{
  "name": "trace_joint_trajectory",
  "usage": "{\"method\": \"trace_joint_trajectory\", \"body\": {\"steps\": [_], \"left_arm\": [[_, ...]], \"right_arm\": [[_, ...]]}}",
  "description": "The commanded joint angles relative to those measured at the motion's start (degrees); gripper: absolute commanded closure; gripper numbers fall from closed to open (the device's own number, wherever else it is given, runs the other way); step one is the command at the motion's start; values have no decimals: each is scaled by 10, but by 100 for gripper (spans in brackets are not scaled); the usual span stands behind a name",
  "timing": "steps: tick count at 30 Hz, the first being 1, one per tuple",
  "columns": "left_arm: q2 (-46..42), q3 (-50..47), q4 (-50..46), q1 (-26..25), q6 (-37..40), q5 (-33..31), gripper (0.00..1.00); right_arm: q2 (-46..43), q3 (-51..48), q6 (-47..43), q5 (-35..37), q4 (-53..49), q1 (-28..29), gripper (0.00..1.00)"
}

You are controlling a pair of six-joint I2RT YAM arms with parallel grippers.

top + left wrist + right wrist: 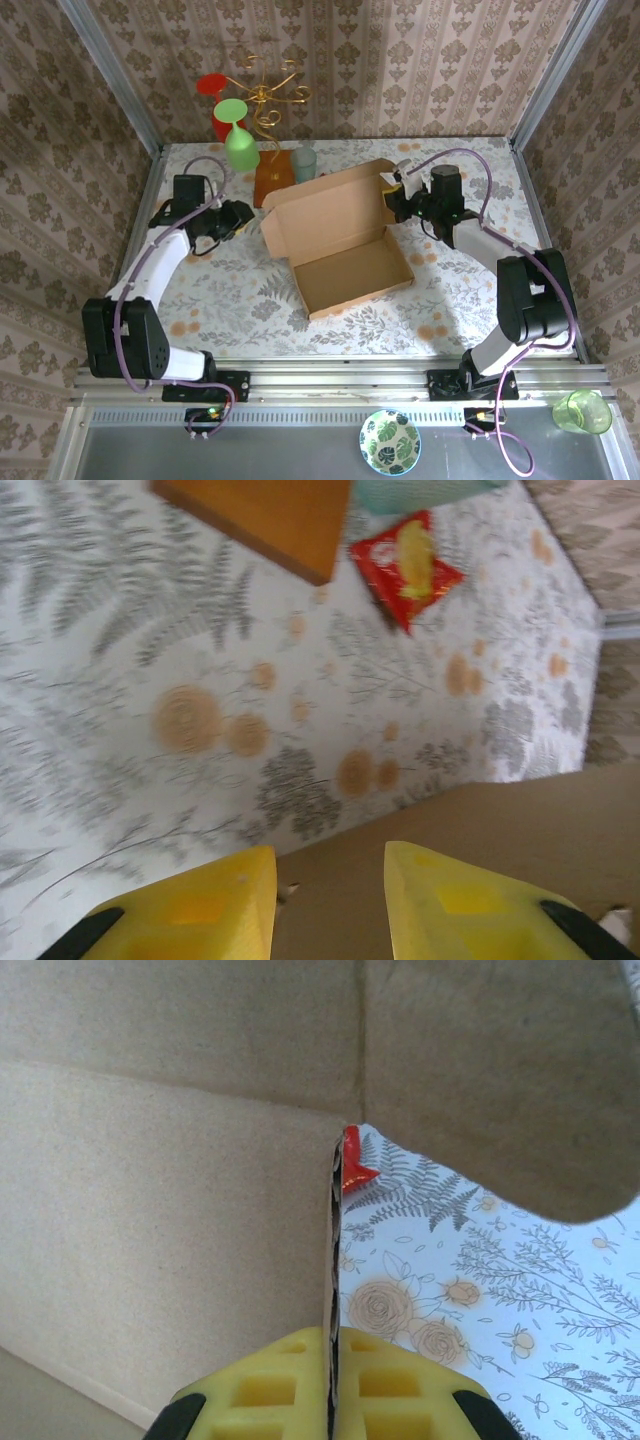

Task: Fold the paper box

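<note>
- Two arms flank the paper box (pixel 345 250), which lies open in the middle of the floral tablecloth (pixel 230 300). Its shallow tray is toward the near edge and its lid is raised on the far-left side.
- The right gripper (pixel 333 1338) is at the box's far-right corner. Its yellow pads (pixel 270 1390) are pressed together, pinching the edge of an upright cardboard panel.
- The left gripper (pixel 328 858) sits just beside the box's left corner. Its yellow fingers (pixel 200 905) stand apart with a clear gap, and brown cardboard shows in that gap. Whether either finger touches the cardboard cannot be told.
- Beyond the left fingers, a red snack packet (pixel 405 565) lies on the cloth near a wooden block (pixel 270 520).
- At the far side, a teal cup (pixel 304 163) stands by the block, and a green glass (pixel 240 145) and a red glass (pixel 215 95) are at a gold wire stand (pixel 265 95).
- A patterned bowl (pixel 390 440) and a green cup (pixel 582 410) sit on the near ledge.
</note>
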Motion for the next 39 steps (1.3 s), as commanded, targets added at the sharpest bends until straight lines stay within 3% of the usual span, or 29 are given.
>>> {"method": "trace_joint_trajectory", "body": {"steps": [1,5,10,19,29,39], "left_arm": [[20,-1,62,-19,-22,40,68],[23,-14,65,-41,-61,24,78],[-14,-77,137,-52,-162,-12,87],[16,-64,164,-91,-189,-3,89],[55,-18,192,-146,-208,-55,89],[91,-16,232,-142,-204,-61,88]], "right_arm": [[-14,-7,21,31,40,-1,100],[-13,-10,41,49,52,-1,100],[-24,-26,76,77,74,0,100],[-34,-62,127,124,115,6,100],[-41,-79,154,155,140,31,100],[-26,-119,177,196,229,36,100]]}}
